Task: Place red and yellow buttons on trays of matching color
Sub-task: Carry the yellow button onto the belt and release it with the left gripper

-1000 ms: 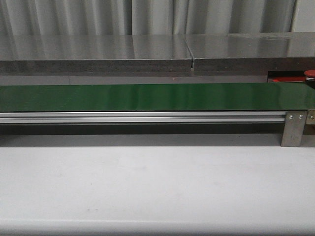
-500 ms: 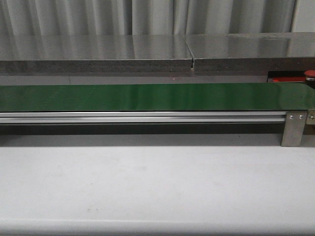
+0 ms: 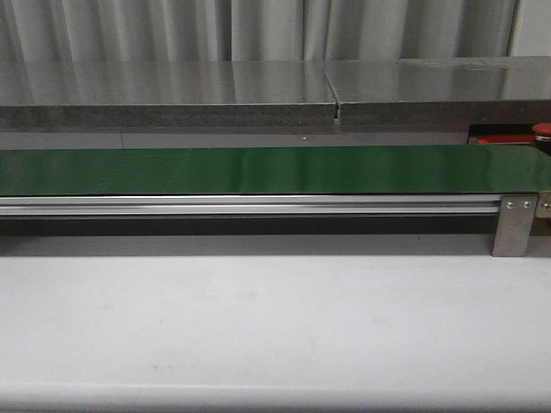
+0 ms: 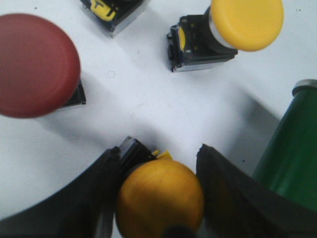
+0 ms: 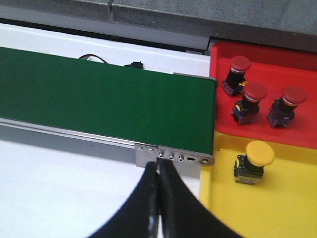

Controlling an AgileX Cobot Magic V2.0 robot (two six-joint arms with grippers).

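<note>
In the left wrist view my left gripper [image 4: 159, 153] is closing on a yellow button [image 4: 161, 198], one dark finger against each side. On the white surface beyond lie a red button [image 4: 34, 64] and another yellow button [image 4: 245, 22]. In the right wrist view my right gripper [image 5: 158, 171] is shut and empty over the white table, in front of the belt's end bracket. The red tray [image 5: 297, 62] holds three red buttons [image 5: 255, 94]. The yellow tray [image 5: 287, 203] holds one yellow button [image 5: 257, 156]. Neither gripper shows in the front view.
The long green belt [image 3: 258, 169] runs across the front view on a metal rail, with its end roller [image 4: 292, 163] beside my left gripper. A sliver of the red tray [image 3: 504, 138] and a red button [image 3: 542, 129] show at the far right. A grey ledge lies behind.
</note>
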